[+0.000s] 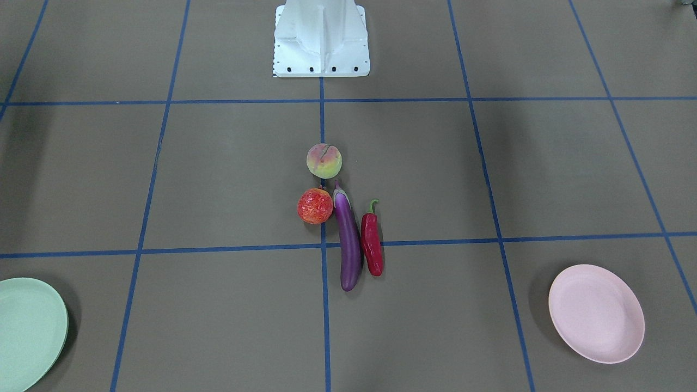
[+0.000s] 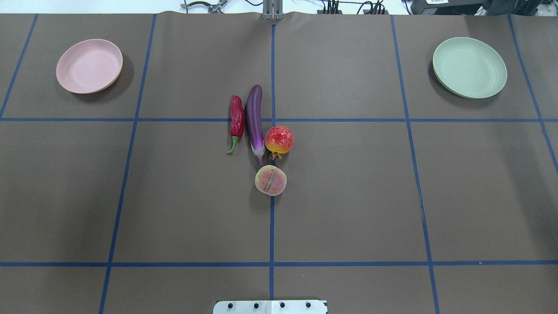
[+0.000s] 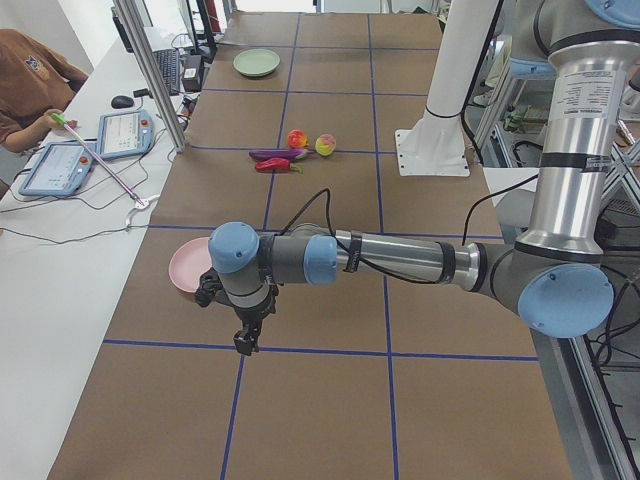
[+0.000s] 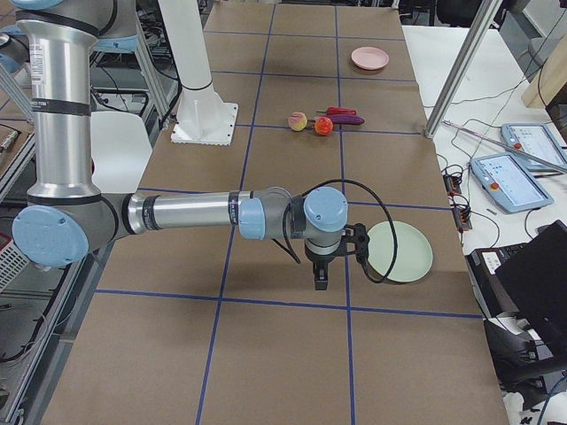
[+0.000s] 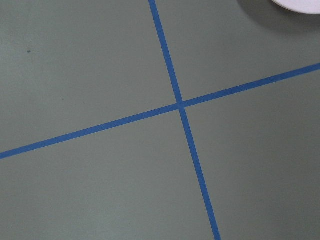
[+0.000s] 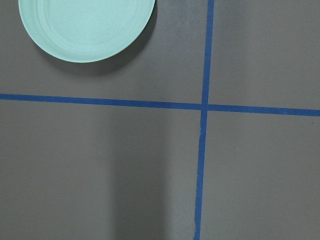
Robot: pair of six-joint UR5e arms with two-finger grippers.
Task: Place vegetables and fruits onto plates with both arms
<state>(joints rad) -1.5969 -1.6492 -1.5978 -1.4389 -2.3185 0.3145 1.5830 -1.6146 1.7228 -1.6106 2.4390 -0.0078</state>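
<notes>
I see long purple eggplant (image 2: 255,120), red chili pepper (image 2: 236,122), bumpy red-orange fruit (image 2: 279,139), round yellow-green peach (image 2: 270,180) clustered mid-table, off the plates. Left gripper (image 3: 245,340) hangs near pale pink plastic plate (image 2: 89,66), right gripper (image 4: 320,279) near pale mint plate (image 2: 469,67); the left one is wide open, can't tell how open the right one is.

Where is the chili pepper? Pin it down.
In the overhead view the chili pepper lies near the middle of the table, just left of the eggplant and parallel to it, its green stem toward the white base block.
</notes>
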